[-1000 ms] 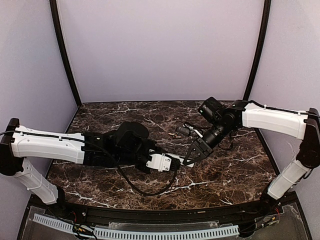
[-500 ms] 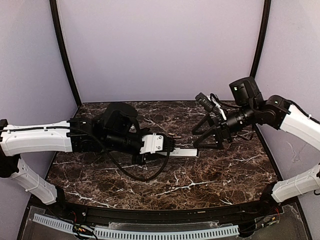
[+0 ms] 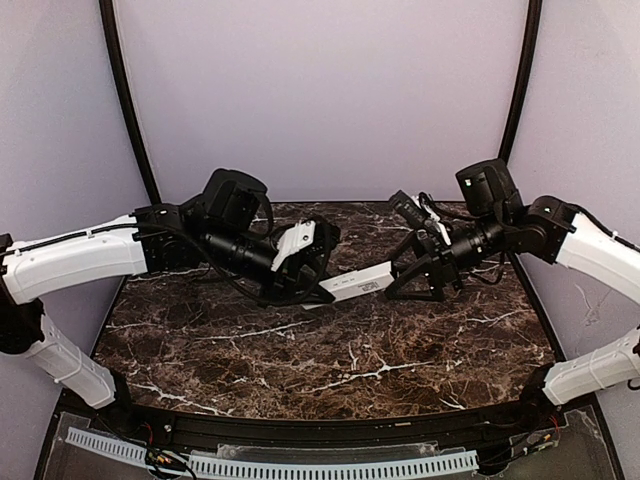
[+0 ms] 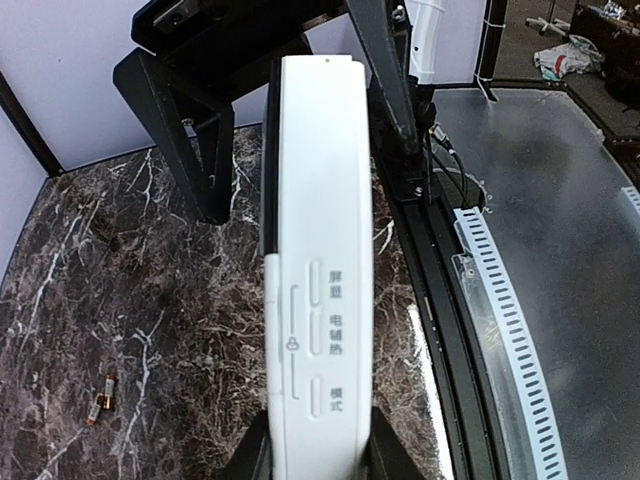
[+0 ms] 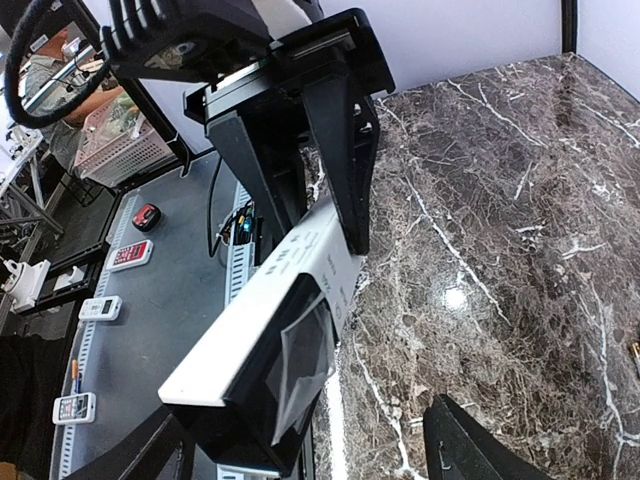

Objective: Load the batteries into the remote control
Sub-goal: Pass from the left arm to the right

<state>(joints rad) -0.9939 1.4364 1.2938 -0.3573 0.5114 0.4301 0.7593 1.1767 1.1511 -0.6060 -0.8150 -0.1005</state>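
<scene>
White plastic remote (image 3: 360, 285), stiff, likely light and slick, aloft above table (image 3: 420, 350), left end clenched in left gripper (image 3: 322, 275), right gripper (image 3: 408, 272) spread wide astride right end; safest pinch across narrow edges.

Remote control (image 3: 362, 285): white body, dark grey section at one end, grey printed characters on face.
Table (image 3: 400, 350): dark brown marble pattern with white veins throughout.
Left gripper (image 3: 322, 280), right gripper (image 3: 400, 280): black fingers; white block behind left one.
Arms (image 3: 80, 262): white shells, black joints.
Batteries (image 4: 99, 409): orange-gold.
Walls (image 3: 320, 100): pale lilac.
Strip (image 3: 300, 467) at near edge — white, slotted.
</scene>
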